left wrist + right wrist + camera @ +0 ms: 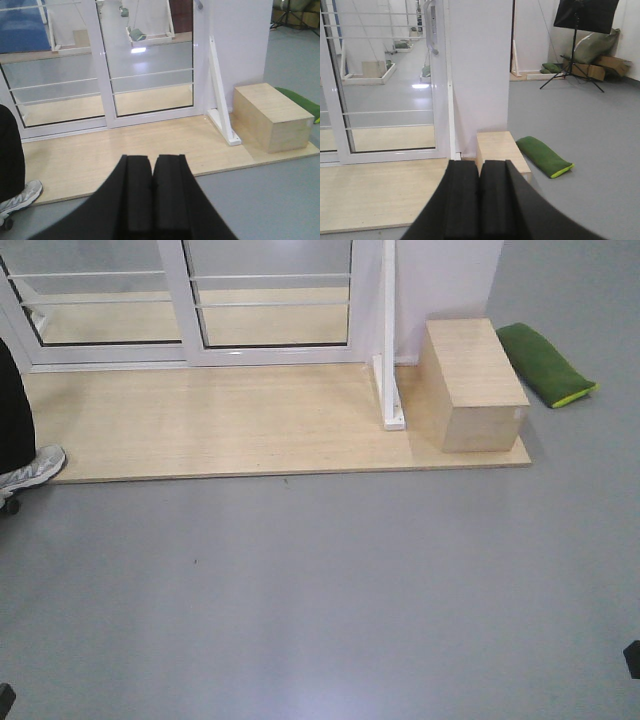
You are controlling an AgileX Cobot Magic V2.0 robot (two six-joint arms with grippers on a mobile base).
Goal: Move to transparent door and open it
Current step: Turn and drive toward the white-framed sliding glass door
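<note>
1. Your door (390,80) stood upright ahead and left of centre in the right wrist view. It was clear glass in a white frame with thin white bars across its lower half.
2. Its handle (431,27) sat high on the right stile. That stile stood flush against the wall panel (480,75).
3. In your front view only the bottom of the door (270,300) showed, along the top edge. The left wrist view had it (150,65) straight ahead.
4. A second panel (55,75) of barred glass stood just left of the door, stile beside stile.
5. Both panels rose from the back edge of a wooden platform (220,420) lying on the grey floor (320,590).
6. A white bracket (220,100) braced the wall panel down to the platform.
7. A wooden box (470,380) sat on the platform's right end, just beside the bracket.
8. A green cushion (545,365) lay on the floor right of the box.
9. A grey shoe (32,470) rested at the platform's left front corner.
10. Your left gripper (152,167) pointed at the door from well back, its jaws pressed together on nothing.
11. Your right gripper (479,170) pointed toward the box and wall panel, its jaws likewise pressed together on nothing.
12. A tripod (575,65) stood far off to the right.
</note>
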